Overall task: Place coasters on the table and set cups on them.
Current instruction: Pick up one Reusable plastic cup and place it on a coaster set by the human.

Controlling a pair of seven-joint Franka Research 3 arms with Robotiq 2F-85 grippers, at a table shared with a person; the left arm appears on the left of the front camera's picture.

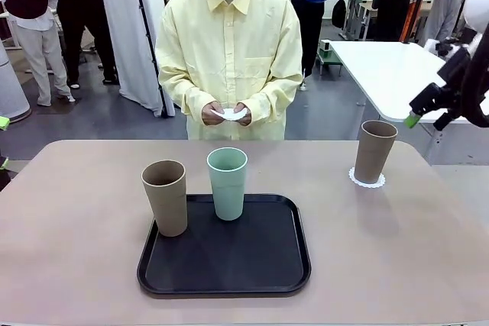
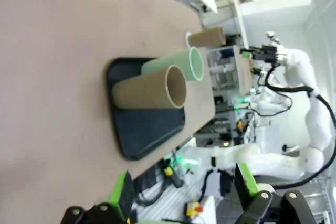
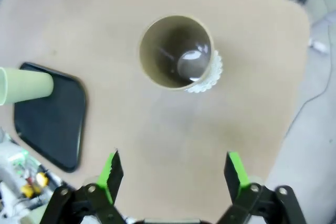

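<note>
A taupe cup [image 1: 374, 150] stands upright on a lacy white coaster [image 1: 367, 180] at the table's [image 1: 76, 250] right. My right gripper [image 1: 428, 120] hovers open, above and to the right of it. From above, that cup [image 3: 176, 51] sits on its coaster [image 3: 214, 73] ahead of my open right gripper [image 3: 173, 174]. A second taupe cup [image 1: 165, 196] and a mint-green cup [image 1: 227, 182] stand on the black tray [image 1: 229, 265]. The person holds a white coaster [image 1: 230, 114] in both hands. My left gripper [image 2: 184, 192] is open and empty, well back from the taupe cup [image 2: 149, 92] and mint cup [image 2: 176, 65].
The person stands at the far edge of the table, hands close to the body. A white table [image 1: 390, 66] stands behind at the right. Bare tabletop [image 3: 184, 140] lies between the tray [image 3: 50, 121] and the right-hand cup, and left of the tray.
</note>
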